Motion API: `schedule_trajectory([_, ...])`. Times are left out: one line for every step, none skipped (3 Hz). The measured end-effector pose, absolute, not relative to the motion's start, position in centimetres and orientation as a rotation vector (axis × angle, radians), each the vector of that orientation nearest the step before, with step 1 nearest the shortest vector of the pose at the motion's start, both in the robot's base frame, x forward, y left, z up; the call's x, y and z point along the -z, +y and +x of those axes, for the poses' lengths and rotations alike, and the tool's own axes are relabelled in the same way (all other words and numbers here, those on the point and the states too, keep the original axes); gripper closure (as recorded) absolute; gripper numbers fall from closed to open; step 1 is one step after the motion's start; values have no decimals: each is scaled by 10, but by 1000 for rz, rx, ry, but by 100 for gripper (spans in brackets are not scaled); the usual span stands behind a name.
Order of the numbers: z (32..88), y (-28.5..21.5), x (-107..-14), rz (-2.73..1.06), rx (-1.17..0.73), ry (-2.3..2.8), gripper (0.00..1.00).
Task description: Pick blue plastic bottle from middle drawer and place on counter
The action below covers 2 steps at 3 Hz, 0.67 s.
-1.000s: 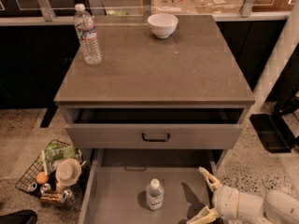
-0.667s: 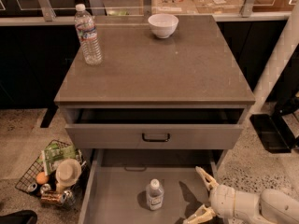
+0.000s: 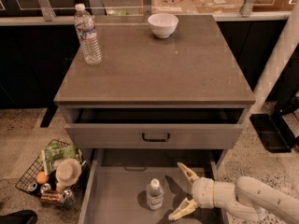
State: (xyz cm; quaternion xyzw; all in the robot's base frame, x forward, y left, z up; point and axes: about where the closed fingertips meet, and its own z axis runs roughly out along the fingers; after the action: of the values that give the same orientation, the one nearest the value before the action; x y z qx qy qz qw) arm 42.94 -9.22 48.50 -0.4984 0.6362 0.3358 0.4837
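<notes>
Okay, camera view, the only one. It looks down on a grey cabinet topped by the counter [image 3: 159, 64]. On the counter a tall clear bottle [image 3: 88, 34] with a red-and-blue label stands upright near the back left corner. A white bowl [image 3: 162, 24] sits near the back edge, about centre. The two are well apart.

Under the counter, the top drawer [image 3: 155, 135], the one with the black handle, is pulled out a little. Below it the middle drawer [image 3: 112, 195] is pulled out much further, its flat grey floor showing.

The blue plastic bottle [image 3: 154, 194] stands upright on that floor, roughly mid-width, white cap up, pale label facing the camera.

The gripper [image 3: 174, 191] is inside the middle drawer, just to the right of the blue plastic bottle, on the white arm [image 3: 261, 199] that enters from the lower right. Its jaws are spread wide, mouth turned toward the bottle. One of the fingers [image 3: 187, 172] is toward the back, the other toward the front. They are not touching the bottle and nothing is held.

On the floor left of the cabinet a wire basket [image 3: 28, 177] holds cans, a cup and other small items.
</notes>
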Motion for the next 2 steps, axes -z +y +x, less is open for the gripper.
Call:
schedule_trajectory([438,-74,-472,-1231,-866,1520,0])
schedule_trajectory([441,-64,-462,-1210,-918,1496,0])
